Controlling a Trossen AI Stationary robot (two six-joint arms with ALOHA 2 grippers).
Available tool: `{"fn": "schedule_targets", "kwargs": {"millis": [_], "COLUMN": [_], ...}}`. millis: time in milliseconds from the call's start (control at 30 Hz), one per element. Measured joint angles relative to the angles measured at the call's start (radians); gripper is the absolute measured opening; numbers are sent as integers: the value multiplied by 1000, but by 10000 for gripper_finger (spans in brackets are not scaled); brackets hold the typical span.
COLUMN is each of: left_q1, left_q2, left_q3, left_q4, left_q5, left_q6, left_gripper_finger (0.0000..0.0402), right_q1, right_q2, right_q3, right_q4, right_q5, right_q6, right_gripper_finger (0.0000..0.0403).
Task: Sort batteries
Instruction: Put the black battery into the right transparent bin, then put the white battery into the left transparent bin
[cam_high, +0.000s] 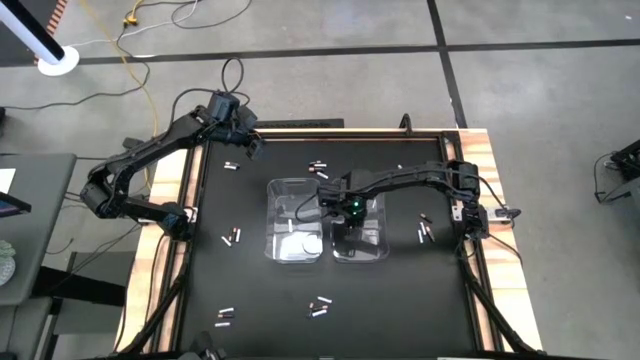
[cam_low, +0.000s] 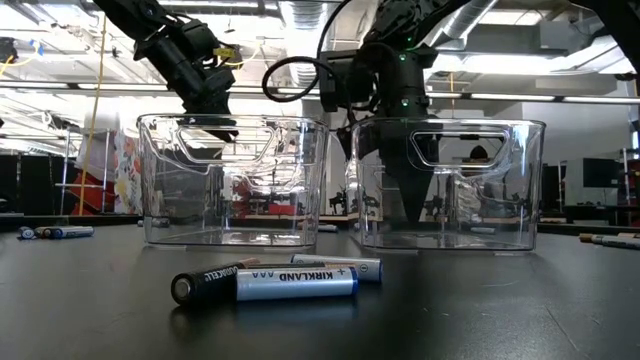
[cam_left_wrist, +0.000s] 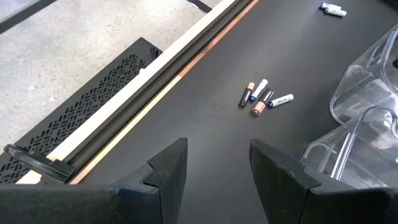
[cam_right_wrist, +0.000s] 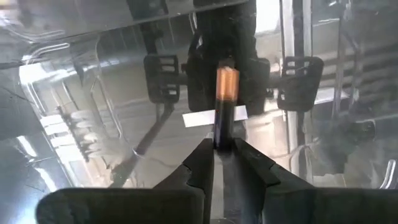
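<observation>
Batteries: one dark battery (cam_right_wrist: 225, 106) pinched between right fingers (cam_right_wrist: 200, 163) inside the right bin; left fingers (cam_left_wrist: 165, 171) parted.

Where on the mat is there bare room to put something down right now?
Bare mat lies between the left bin and the battery pair to its left, and in front of both bins. The middle is crowded: right gripper inside the right bin.

Robotics lab, concrete floor (cam_high: 300, 30), loose cables (cam_high: 150, 20), exposed ceiling ducts (cam_low: 300, 15), workbenches behind.
</observation>
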Motion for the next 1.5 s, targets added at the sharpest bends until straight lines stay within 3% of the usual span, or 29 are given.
{"fn": "schedule_targets", "kwargs": {"millis": [400, 700, 833, 933, 1133, 1333, 1500], "left_q1": [0, 0, 0, 0, 0, 0, 0], "left_q2": [0, 0, 0, 0, 0, 0, 0], "left_q3": [0, 0, 0, 0, 0, 0, 0], "left_q4": [0, 0, 0, 0, 1, 1, 0], "left_q5": [0, 0, 0, 0, 0, 0, 0], "left_q6": [0, 0, -3, -18, -45, -122, -163], "left_gripper_finger": [169, 169, 169, 169, 169, 169, 169], "right_q1": [-26, -125, -185, -252, -463, -683, -827], "right_q2": [-30, -240, -345, -395, -378, -382, -386], "right_q3": [37, 100, 100, 101, 87, -106, -263], "right_q4": [-79, -103, -140, -219, -386, -291, -123], "right_q5": [-2, 4, 130, 247, 266, 168, 158], "right_q6": [-3, 81, 138, 209, 231, 159, 121], "right_gripper_finger": [87, 88, 88, 84, 77, 76, 76]}}
